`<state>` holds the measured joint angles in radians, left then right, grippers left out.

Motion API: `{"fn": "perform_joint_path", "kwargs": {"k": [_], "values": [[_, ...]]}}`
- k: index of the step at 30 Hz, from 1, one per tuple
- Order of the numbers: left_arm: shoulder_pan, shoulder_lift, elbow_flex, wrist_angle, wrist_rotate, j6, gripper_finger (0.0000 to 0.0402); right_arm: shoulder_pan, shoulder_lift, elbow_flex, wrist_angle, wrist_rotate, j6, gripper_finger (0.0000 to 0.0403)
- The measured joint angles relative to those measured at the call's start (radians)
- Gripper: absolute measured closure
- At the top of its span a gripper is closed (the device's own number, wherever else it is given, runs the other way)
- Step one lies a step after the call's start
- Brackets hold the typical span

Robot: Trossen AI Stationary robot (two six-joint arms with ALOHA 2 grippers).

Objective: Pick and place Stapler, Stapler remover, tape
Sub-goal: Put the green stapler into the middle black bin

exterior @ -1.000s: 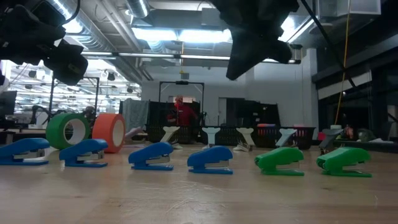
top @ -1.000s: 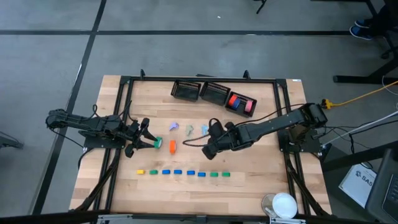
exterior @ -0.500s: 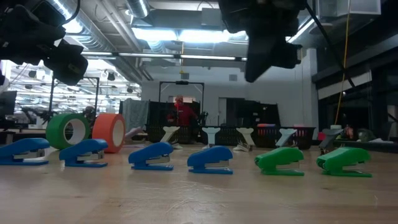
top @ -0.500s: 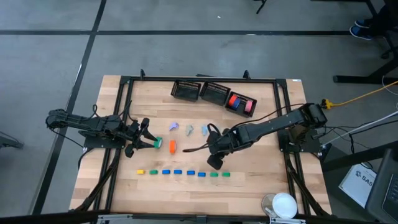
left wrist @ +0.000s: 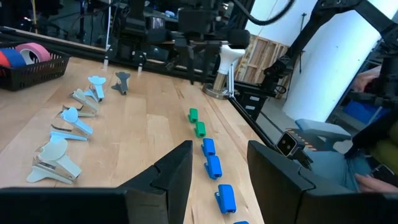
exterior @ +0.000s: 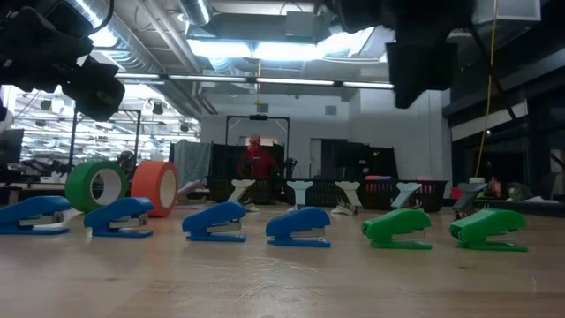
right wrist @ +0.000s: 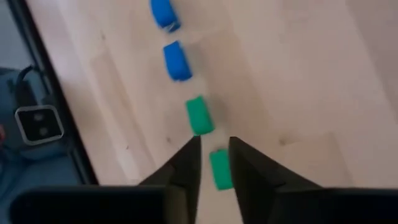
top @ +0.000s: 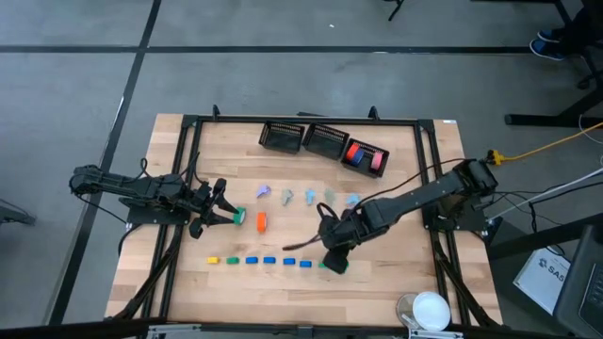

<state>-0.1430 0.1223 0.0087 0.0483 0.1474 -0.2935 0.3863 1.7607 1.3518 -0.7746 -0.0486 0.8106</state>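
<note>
Small staplers stand in a row (top: 269,261) near the front edge: one yellow, one green, several blue (exterior: 214,221), two green (exterior: 397,228) at the right end. My right gripper (top: 332,263) hangs over those two, pointing steeply down and open, with one green stapler (right wrist: 220,168) showing in the gap between its fingers, untouched. Pastel staple removers (top: 310,196) lie mid-table. A green tape roll (top: 239,217) and an orange one (top: 261,221) stand on edge. My left gripper (top: 222,204) waits open and level beside the green roll.
Three black baskets (top: 326,141) stand at the far edge; the right one holds red and pink rolls (top: 366,155). A white cup-like thing (top: 431,309) sits at the near right corner. Bare wood lies right of the stapler row. A person stands far off in the room (exterior: 256,159).
My right gripper has swung from beside the staple removers toward the table's near edge and a little rightward, tipping further downward, and now hangs over the green staplers. Two more staple removers show where the arm was. No object has moved.
</note>
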Motion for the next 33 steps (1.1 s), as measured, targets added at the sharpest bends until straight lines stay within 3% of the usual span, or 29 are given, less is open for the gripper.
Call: {"fn": "perform_joint_path", "kwargs": {"k": [5,10,18,24,33], "values": [[0.000,0.000,0.000,0.000,0.000,0.000,0.0251,0.050,0.000,0.000,0.000,0.001,0.023,0.0238],[0.000,0.000,0.000,0.000,0.000,0.000,0.0251,0.102,0.003,0.000,0.000,0.026,0.020,0.0202],[0.000,0.000,0.000,0.000,0.000,0.000,0.0251,0.181,0.049,0.000,0.007,0.151,0.016,0.0197],[0.000,0.000,0.000,0.000,0.000,0.000,0.0251,0.207,0.123,0.000,0.005,0.155,0.012,0.0197],[0.000,0.000,0.000,0.000,0.000,0.000,0.0251,0.207,0.211,0.000,0.000,0.165,-0.125,0.0197]]}}
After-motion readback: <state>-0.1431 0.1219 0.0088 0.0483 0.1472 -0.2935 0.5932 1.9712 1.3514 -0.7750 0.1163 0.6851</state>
